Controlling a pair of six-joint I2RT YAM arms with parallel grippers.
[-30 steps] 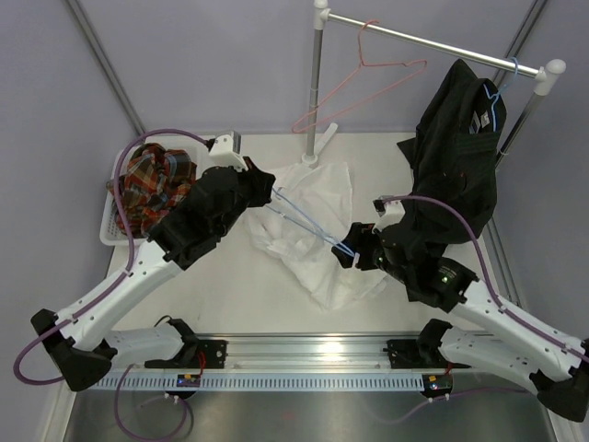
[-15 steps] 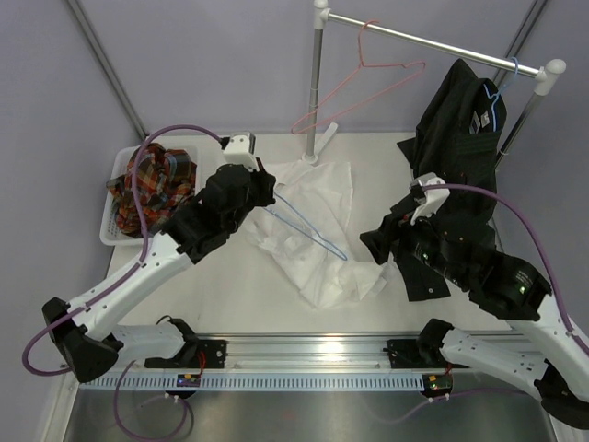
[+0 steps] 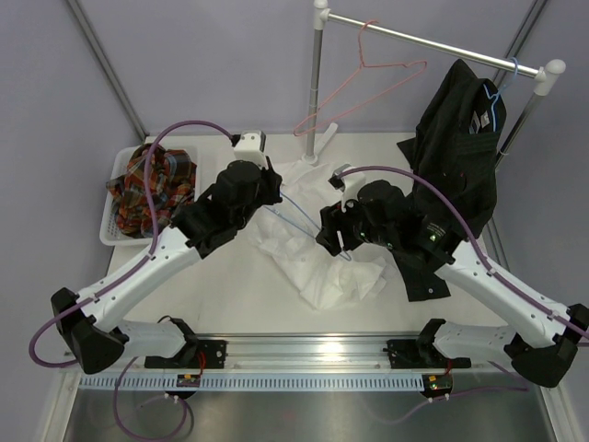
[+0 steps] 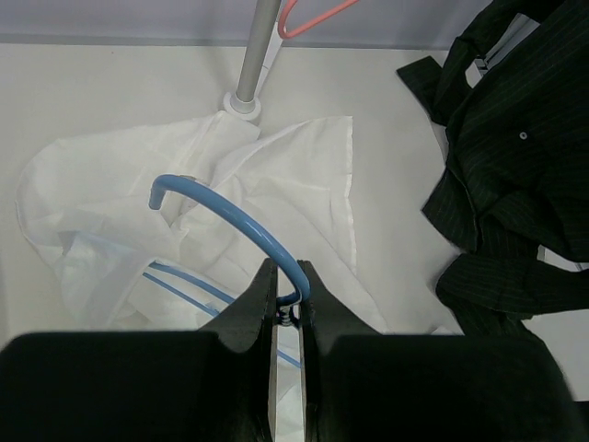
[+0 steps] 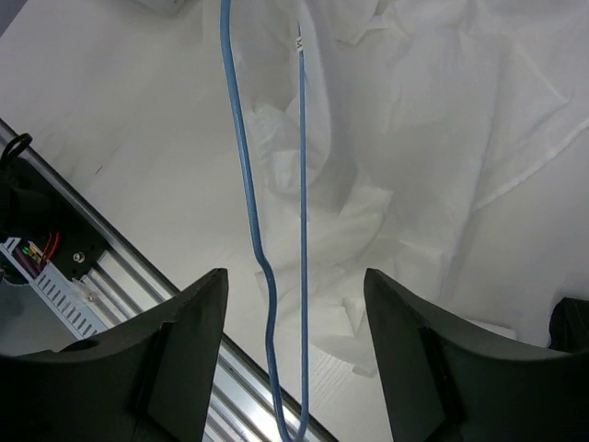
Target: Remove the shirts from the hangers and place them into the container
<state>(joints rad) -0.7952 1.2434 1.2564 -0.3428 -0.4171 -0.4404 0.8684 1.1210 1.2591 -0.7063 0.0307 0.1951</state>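
Shirt (image 4: 294,166), plain white, lies crumpled under light-blue hanger (image 4: 235,209).

We find no writing we can read — the small tag (image 3: 479,119) at the collar of the black shirt (image 3: 457,170) is too tiny.

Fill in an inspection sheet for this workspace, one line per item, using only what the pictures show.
Surface: white table, white shirt crumpled on it.
Job's things: plaid shirt in the basket; black shirt hanging on a blue rail hanger; pink hanger bare on the rail.
Clutter: nothing seen.
Grippers: left gripper shut on the light blue hanger at its neck; right gripper open, that hanger's wires seen between its fingers.
Cables: purple cables loop over both arms.
Surroundings: plain grey walls.
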